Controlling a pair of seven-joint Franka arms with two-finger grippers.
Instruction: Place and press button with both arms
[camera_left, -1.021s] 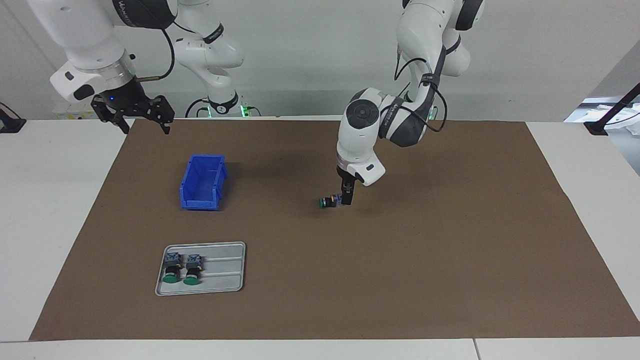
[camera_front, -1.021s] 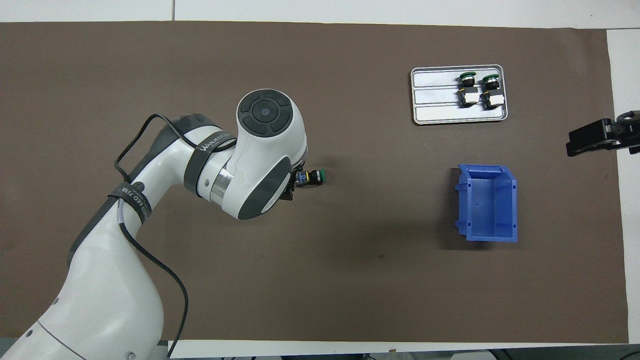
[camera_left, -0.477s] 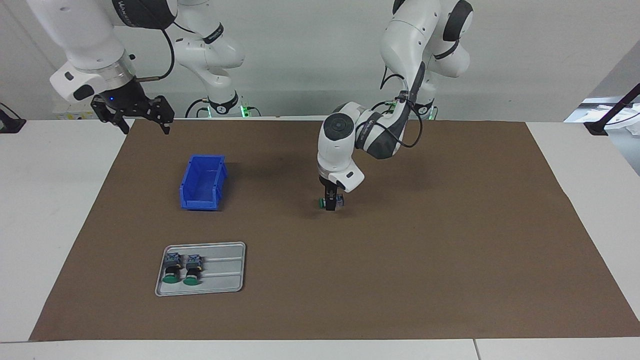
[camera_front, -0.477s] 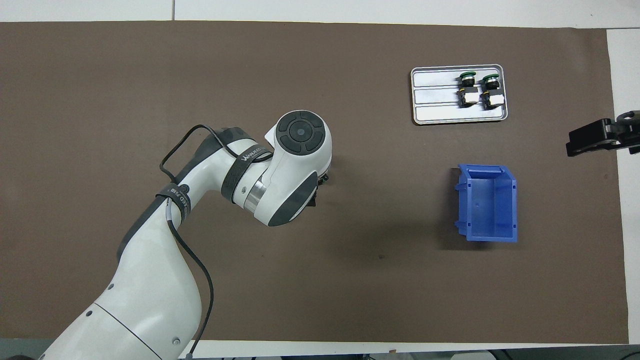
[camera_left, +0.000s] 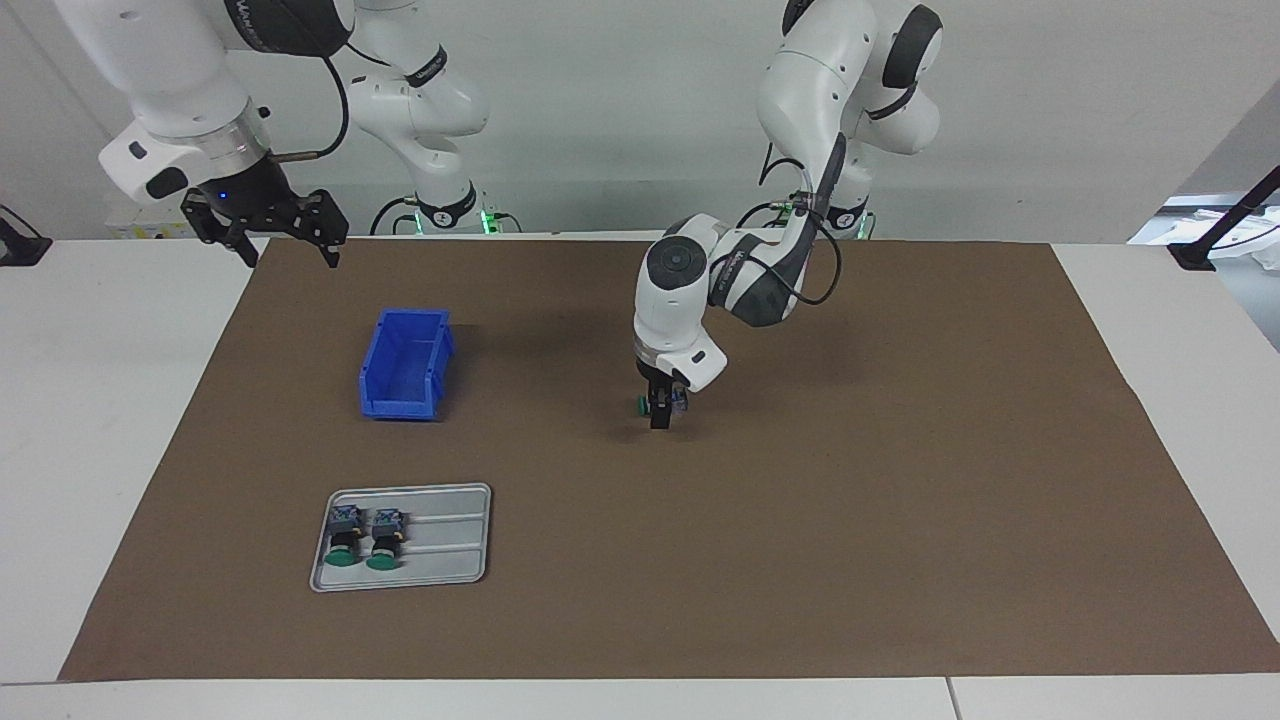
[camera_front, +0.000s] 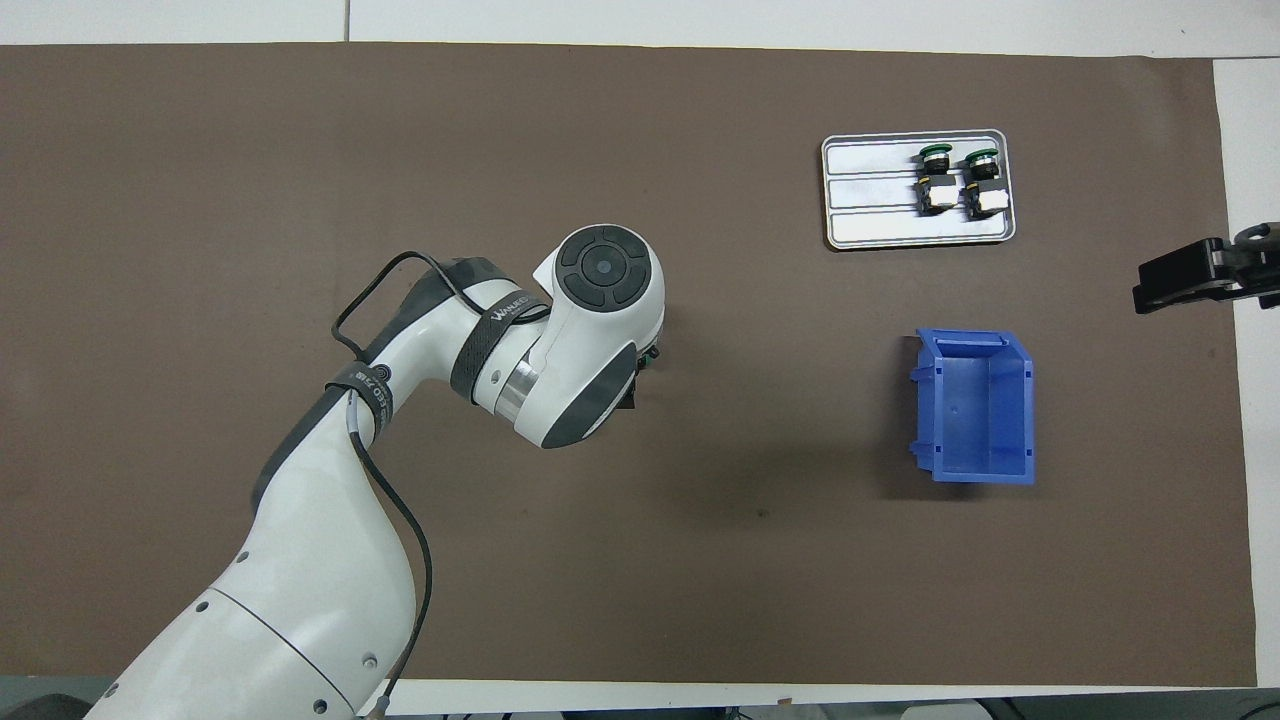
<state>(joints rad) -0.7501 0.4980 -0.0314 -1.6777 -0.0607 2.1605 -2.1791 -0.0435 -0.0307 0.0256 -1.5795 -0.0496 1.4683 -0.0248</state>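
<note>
At the middle of the brown paper mat (camera_left: 800, 520) that covers the white tabletop (camera_left: 100, 450), the left pincer (camera_left: 660, 408) points straight down with its black fingers (camera_left: 659, 414) spread, straddling the small push-button switch with green round cap, black barrel and blue-grey rear block (camera_left: 668, 402). The switch lies on its side on the mat, cap toward the right arm's end. Whether the fingers touch it cannot be told. In the overhead view the left arm's white wrist housing covers the switch almost entirely.

The right pincer (camera_left: 292, 240) hangs released, fingers apart, over the mat's edge at the right arm's end; this arm waits.

A blue open plastic bin (camera_left: 405, 365) stands on the mat toward the right arm's end. Farther from the robots than the bin, a grey ribbed metal tray (camera_left: 450, 540) carries two more green-capped switches (camera_left: 364, 538) side by side.
</note>
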